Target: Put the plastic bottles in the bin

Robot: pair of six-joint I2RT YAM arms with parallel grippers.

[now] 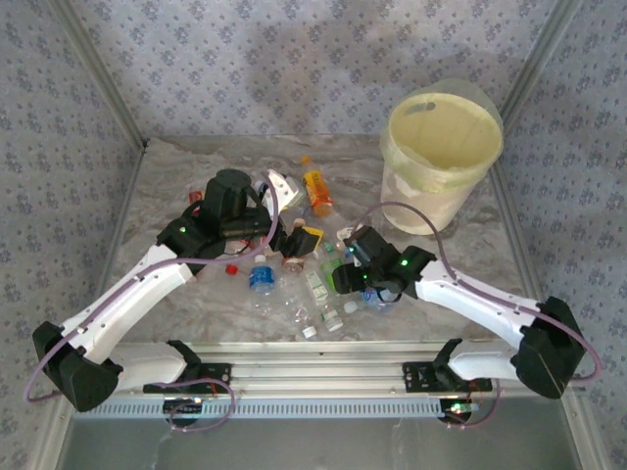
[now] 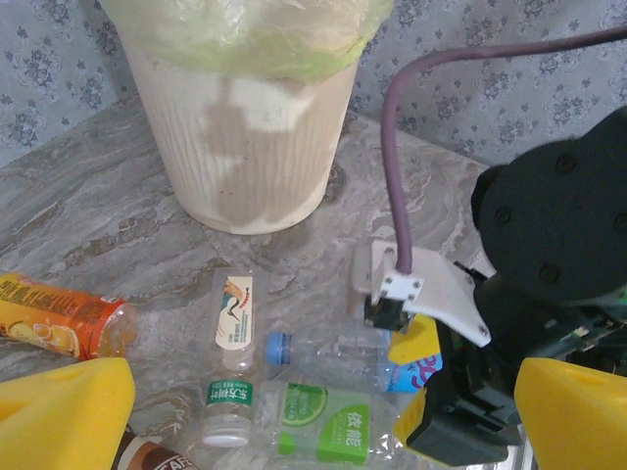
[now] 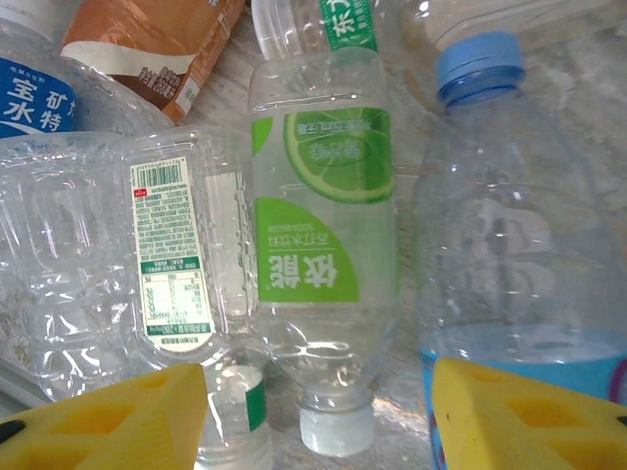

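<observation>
Several plastic bottles lie heaped at the table's middle [image 1: 313,279]. My right gripper [image 3: 318,421] [image 1: 345,269] is low over them and open. Its yellow fingers [image 3: 108,421] stand either side of a lime-labelled clear bottle [image 3: 323,225] [image 2: 333,421] near its cap, without touching it. A blue-capped bottle [image 3: 509,225] [image 2: 333,357] lies beside the right finger. My left gripper [image 2: 318,416] [image 1: 299,238] hovers wide open above the same heap, holding nothing. An orange-filled bottle [image 1: 317,192] [image 2: 59,318] lies apart, toward the back. The bin [image 1: 397,132] [image 2: 245,127], white with a pale green liner, stands at the back right.
A brown-labelled bottle [image 3: 147,44] and a white-labelled clear bottle [image 3: 167,255] crowd the right gripper's left side. The right arm's purple cable [image 2: 397,147] loops in front of the bin. Patterned walls enclose the marble table [image 1: 196,166]; a metal rail [image 1: 313,372] runs along its near edge.
</observation>
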